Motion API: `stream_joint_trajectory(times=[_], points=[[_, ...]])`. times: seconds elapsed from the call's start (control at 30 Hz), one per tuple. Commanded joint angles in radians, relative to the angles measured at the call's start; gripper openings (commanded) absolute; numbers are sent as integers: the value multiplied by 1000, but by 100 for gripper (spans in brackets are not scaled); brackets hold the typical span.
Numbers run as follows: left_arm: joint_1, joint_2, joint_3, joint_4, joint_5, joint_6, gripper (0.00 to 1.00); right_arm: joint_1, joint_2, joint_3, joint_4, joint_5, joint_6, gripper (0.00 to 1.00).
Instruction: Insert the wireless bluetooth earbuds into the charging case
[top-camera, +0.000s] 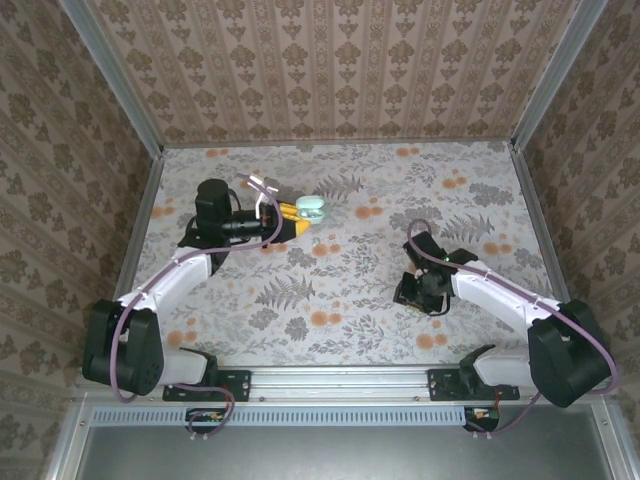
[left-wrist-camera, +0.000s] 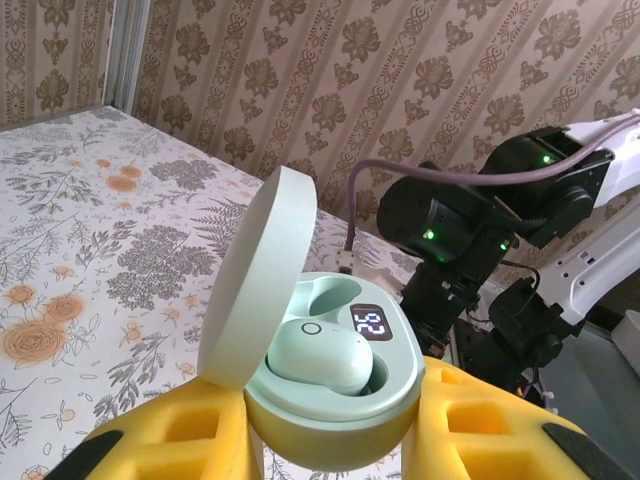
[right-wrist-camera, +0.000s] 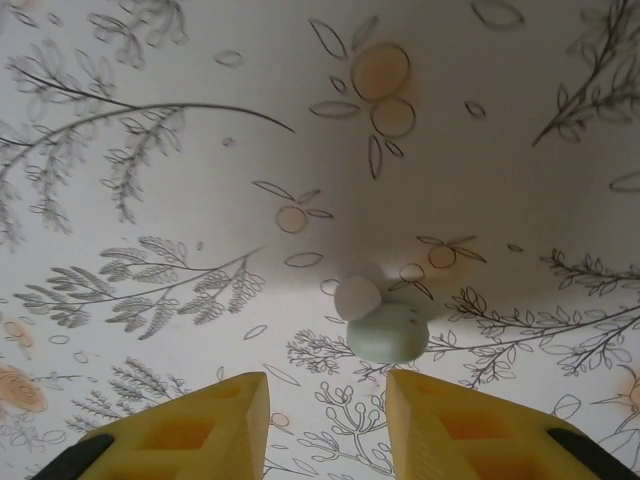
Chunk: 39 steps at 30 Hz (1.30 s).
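My left gripper (left-wrist-camera: 330, 430) is shut on the pale mint-green charging case (left-wrist-camera: 335, 400), held above the table with its lid (left-wrist-camera: 255, 275) hinged open. One mint earbud (left-wrist-camera: 320, 355) sits in the nearer slot; the far slot (left-wrist-camera: 325, 295) is empty, and a small display (left-wrist-camera: 371, 323) is lit. From above, the case (top-camera: 312, 207) sits at the left gripper (top-camera: 300, 220) tips. The second earbud (right-wrist-camera: 385, 322), mint with a white tip, lies on the cloth just ahead of my open right gripper (right-wrist-camera: 328, 425), slightly right of centre between the fingers. The right gripper (top-camera: 420, 292) points down at mid-right.
The floral tablecloth (top-camera: 340, 290) covers the whole table, walled by patterned panels on three sides. The right arm (left-wrist-camera: 500, 220) shows across from the held case. A metal rail (top-camera: 340, 380) runs along the near edge between the arm bases.
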Motion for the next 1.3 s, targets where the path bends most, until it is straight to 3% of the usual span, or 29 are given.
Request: stream_joint_trajectory(times=[0.0, 0.57, 1.27], points=[[4, -24, 27, -6, 7, 25, 2, 16, -16, -16, 55, -24, 57, 36], [4, -29, 32, -10, -2, 28, 2, 32, 7, -46, 51, 5, 70, 45], [9, -40, 28, -29, -4, 42, 3, 12, 161, 148, 32, 46, -52, 46]])
